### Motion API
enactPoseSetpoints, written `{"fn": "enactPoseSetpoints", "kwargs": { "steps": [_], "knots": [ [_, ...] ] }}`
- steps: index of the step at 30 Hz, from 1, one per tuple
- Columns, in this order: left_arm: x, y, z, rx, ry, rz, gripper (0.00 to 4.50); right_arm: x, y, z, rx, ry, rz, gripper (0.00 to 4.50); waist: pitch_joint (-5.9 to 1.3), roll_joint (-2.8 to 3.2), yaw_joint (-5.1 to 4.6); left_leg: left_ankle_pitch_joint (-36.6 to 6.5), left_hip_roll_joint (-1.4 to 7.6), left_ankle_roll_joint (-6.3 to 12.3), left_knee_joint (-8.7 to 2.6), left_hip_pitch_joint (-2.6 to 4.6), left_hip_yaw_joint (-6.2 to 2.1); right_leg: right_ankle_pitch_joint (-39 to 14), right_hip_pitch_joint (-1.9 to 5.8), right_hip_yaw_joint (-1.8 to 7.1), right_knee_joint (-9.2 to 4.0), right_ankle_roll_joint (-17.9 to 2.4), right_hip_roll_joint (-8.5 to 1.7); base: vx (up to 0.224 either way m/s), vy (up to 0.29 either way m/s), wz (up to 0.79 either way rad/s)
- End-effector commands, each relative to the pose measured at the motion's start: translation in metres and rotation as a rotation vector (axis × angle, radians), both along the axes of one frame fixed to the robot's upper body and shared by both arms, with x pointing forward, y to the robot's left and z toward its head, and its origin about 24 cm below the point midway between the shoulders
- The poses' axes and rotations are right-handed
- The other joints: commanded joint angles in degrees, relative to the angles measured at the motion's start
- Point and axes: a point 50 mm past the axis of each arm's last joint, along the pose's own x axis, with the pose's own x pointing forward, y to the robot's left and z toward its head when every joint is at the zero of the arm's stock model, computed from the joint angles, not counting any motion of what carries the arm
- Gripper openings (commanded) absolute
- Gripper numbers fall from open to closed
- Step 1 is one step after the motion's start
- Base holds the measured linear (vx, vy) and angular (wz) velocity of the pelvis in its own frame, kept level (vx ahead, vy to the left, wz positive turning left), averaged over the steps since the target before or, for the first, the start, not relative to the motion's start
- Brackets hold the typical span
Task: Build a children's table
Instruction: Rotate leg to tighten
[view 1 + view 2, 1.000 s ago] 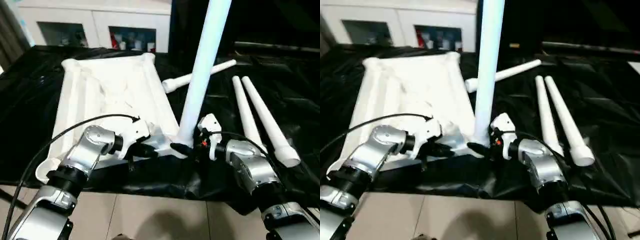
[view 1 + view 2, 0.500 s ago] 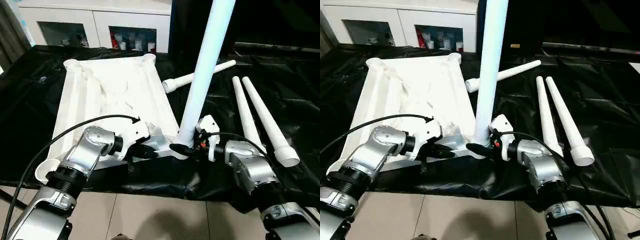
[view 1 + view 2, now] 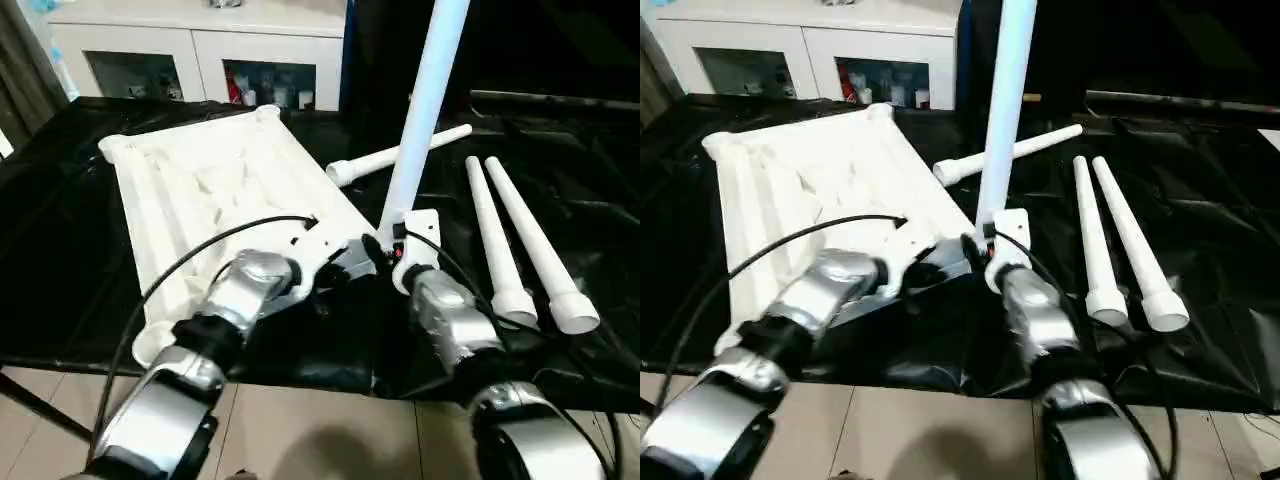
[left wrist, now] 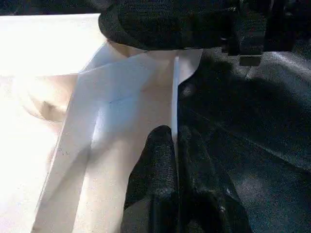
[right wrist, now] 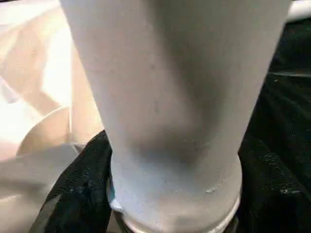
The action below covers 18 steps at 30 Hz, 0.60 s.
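The children's table is early in assembly: its ribbed top (image 3: 215,205) lies underside-up on the black-covered desk (image 3: 60,250), one leg (image 3: 418,120) upright in the socket at 5 o'clock. Three loose legs (image 3: 495,240) lie at 3 o'clock. Left pincer (image 4: 175,160) pinches the top's rim; right pincer (image 3: 385,255) clasps the upright leg's base

the top (image 3: 210,190) looks like white moulded plastic, matt, with ribs. the legs (image 3: 530,245) are smooth white plastic tubes with a faint sheen. a glossy, crinkled black sheet (image 3: 60,250) covers the table. the forearms (image 3: 245,290) are brushed silver metal; the fingers (image 4: 155,170) are matt black with a rough grain. the cabinet (image 3: 200,40) is smooth white with glass doors.
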Motion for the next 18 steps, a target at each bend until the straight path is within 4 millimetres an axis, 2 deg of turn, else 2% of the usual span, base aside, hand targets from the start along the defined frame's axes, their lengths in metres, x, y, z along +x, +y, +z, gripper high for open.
{"fn": "enactPoseSetpoints", "kwargs": {
  "steps": [1,3,6,7,8,12,13,14,18],
  "knots": [
    [-0.001,-0.002,-0.004,-0.042,0.004,0.023,0.0,-0.006,0.013,-0.01,0.045,0.042,0.042,3.44,-3.6,-0.32,-0.31,-10.7,2.03,1.36,-3.7,0.57,-0.71,-8.5,2.13,2.63,-4.36,-11.4,-3.98,0.0,0.0,0.0],
    [-0.003,0.005,-0.006,-0.037,0.014,-0.013,0.0,-0.004,0.015,-0.003,0.049,-0.014,0.094,3.54,-3.56,-0.4,-0.35,-10.6,2.0,2.38,-3.68,0.52,-0.64,-7.7,2.16,2.59,-4.36,-11.9,-3.96,0.0,0.0,0.0],
    [-0.005,0.016,-0.007,-0.028,0.018,-0.046,0.0,-0.004,0.011,0.001,0.026,-0.042,0.152,3.89,-3.48,-0.38,-0.46,-11.1,2.0,2.57,-3.76,0.47,-0.68,-9.1,2.22,2.54,-4.46,-12.0,-4.0,0.0,0.0,0.0],
    [-0.006,0.018,-0.007,-0.028,0.018,-0.052,0.0,-0.004,0.011,0.001,0.02,-0.044,0.164,3.89,-3.48,-0.38,-0.46,-11.1,2.0,2.57,-3.76,0.47,-0.68,-9.1,2.22,2.54,-4.46,-12.0,-4.0,0.0,0.0,0.0],
    [-0.007,0.023,-0.007,-0.027,0.022,-0.068,0.0,-0.004,0.007,0.002,-0.001,-0.049,0.211,3.92,-3.41,-0.65,-0.63,-11.2,2.08,2.77,-3.81,0.4,-0.67,-9.5,2.3,2.53,-4.55,-12.1,-4.02,0.0,0.0,0.0],
    [-0.01,0.038,-0.007,-0.021,0.029,-0.107,0.0,-0.007,-0.011,0.005,-0.054,-0.066,0.326,3.92,-3.42,-0.52,-0.63,-10.2,2.22,3.21,-3.74,0.41,-0.64,-8.7,2.25,2.54,-4.41,-12.4,-3.97,0.0,0.0,0.0],
    [-0.01,0.038,-0.007,-0.021,0.029,-0.107,0.0,-0.007,-0.011,0.005,-0.054,-0.066,0.326,3.92,-3.44,-0.72,-0.7,-10.1,2.18,3.38,-3.7,0.35,-0.59,-8.4,2.31,2.54,-4.34,-12.5,-3.9,0.0,0.0,0.0],
    [-0.012,0.045,-0.006,-0.022,0.035,-0.141,0.0,-0.012,-0.019,0.007,-0.052,-0.071,0.419,3.92,-3.44,-0.65,-0.65,-10.0,2.17,3.63,-3.69,0.38,-0.59,-7.9,2.33,2.53,-4.3,-12.6,-3.88,0.0,0.0,0.0],
    [-0.019,0.055,-0.003,-0.035,0.057,-0.23,0.0,-0.02,-0.029,0.011,-0.059,-0.061,0.565,3.92,-3.46,-0.66,-0.61,-9.7,2.28,4.47,-3.66,0.37,-0.64,-6.7,2.43,2.52,-4.14,-13.0,-3.84,0.0,0.0,0.0]
  ]
}}
